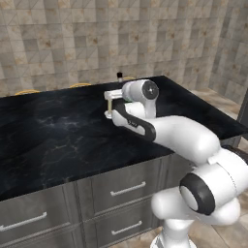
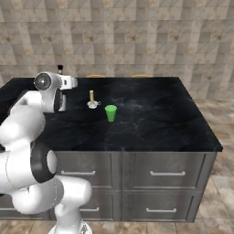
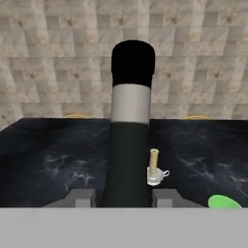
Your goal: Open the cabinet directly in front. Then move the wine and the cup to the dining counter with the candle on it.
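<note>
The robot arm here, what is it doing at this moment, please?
The arm's end effector is closed on the wine, held upright above the dining counter. The cup already stands on that counter, close to the candle. So the green cup looks delivered, and the bottle is not yet set down; it will probably go near them.

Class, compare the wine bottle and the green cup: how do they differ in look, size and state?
The wine is dark glass with a pale band and black cap; the cup is plain bright green. The wine is taller and slimmer; the cup short. The gripper clamps the wine; the cup stands free on the dining counter. Both are upright.
</note>
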You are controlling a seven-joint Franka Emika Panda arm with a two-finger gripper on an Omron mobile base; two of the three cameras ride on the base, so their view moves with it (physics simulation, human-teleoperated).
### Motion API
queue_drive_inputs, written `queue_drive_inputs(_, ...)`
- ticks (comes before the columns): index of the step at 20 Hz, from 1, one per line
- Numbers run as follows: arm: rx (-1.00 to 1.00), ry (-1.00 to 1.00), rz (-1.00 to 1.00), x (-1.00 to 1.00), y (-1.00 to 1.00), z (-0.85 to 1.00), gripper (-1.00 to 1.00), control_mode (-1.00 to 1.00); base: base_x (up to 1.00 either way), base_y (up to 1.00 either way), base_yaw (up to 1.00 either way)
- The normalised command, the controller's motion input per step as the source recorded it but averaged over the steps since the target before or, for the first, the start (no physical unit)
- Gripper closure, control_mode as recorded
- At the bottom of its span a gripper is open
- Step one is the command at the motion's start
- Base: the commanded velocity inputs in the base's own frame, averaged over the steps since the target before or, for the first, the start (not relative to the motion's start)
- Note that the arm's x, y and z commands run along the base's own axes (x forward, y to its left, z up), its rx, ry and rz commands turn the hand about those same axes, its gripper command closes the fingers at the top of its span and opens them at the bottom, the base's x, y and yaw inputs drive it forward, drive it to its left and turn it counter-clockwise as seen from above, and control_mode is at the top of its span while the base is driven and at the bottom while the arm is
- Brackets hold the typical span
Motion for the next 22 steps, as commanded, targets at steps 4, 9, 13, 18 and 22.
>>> queue_drive_inputs(4,-0.11,0.07,-0.13,1.0,0.0,-0.45,1.0,-1.0,0.0,0.0,0.0)
queue_drive_inputs(9,-0.04,-0.03,-0.11,0.44,0.0,-0.55,1.0,-1.0,0.0,0.0,0.0)
queue_drive_inputs(13,0.0,-0.19,-0.1,0.0,0.0,-0.26,1.0,-1.0,0.0,0.0,0.0)
queue_drive_inputs(18,0.0,-0.19,-0.09,0.0,0.0,-0.04,1.0,-1.0,0.0,0.0,0.0)
queue_drive_inputs(22,0.0,-0.19,-0.05,-0.03,0.0,0.0,1.0,-1.0,0.0,0.0,0.0)
